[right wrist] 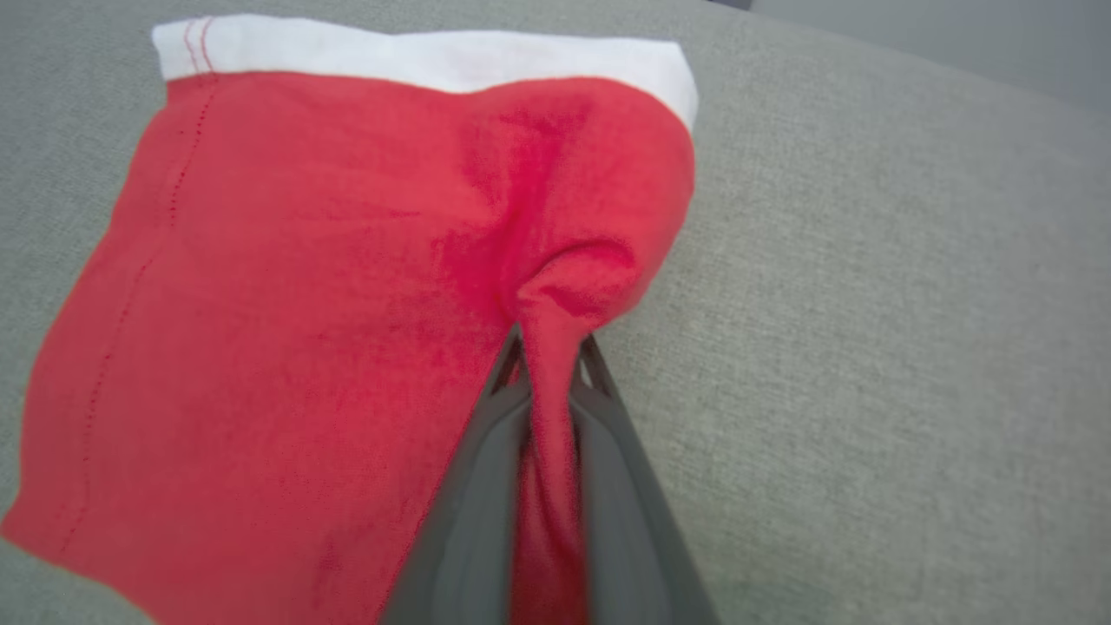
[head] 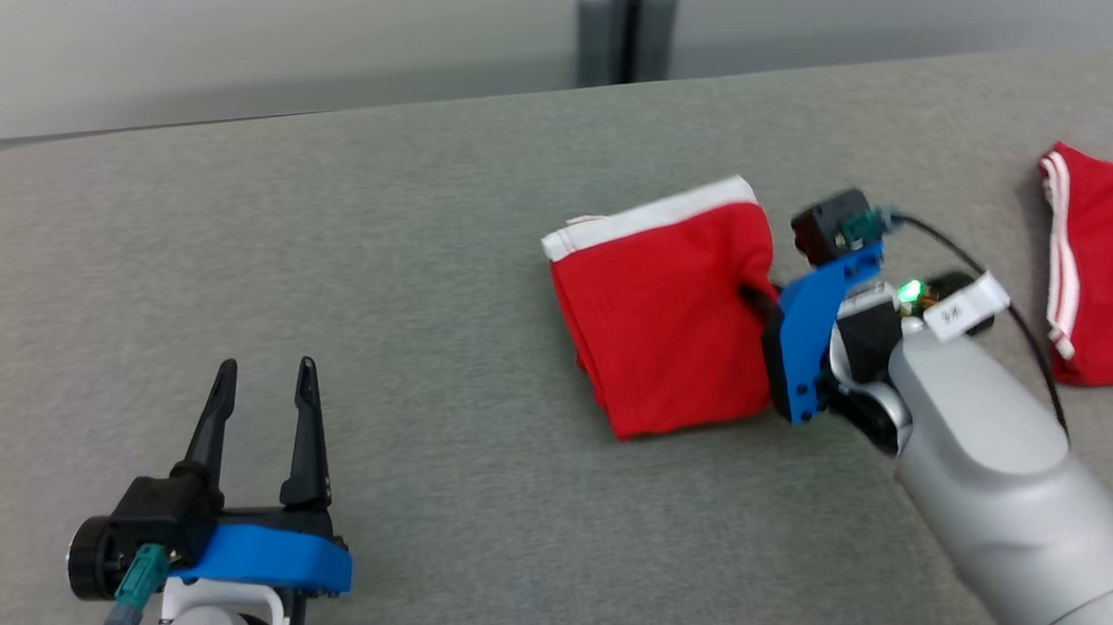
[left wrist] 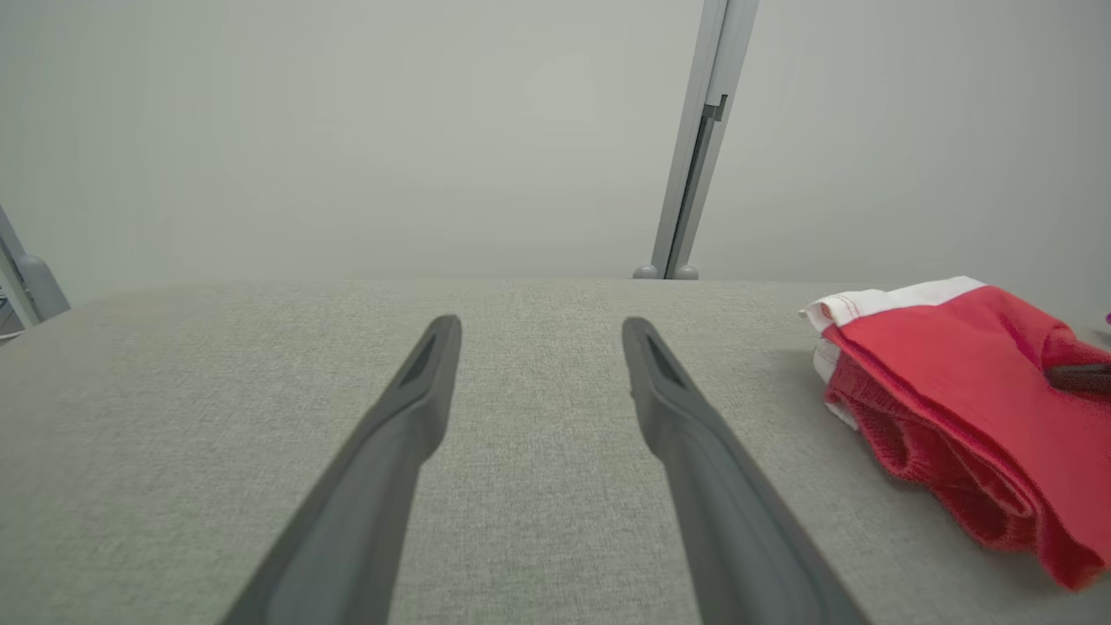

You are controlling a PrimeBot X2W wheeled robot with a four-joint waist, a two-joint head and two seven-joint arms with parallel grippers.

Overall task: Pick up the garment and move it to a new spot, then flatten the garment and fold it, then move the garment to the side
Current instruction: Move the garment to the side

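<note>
The garment [head: 666, 316] looks folded; right hand [right wrist: 551, 347] pinches its right edge, left hand [head: 264, 371] spread, empty; sideways move not yet done.

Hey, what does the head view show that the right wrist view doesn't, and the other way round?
Head view adds: the left gripper, open and well apart from the cloth, and a second red garment with white stripes at the far right. Right wrist view adds: a close look at the right gripper shut on a raised pinch of fabric. Both share: the folded red garment with a white band lying on the grey fabric-covered table.
</note>
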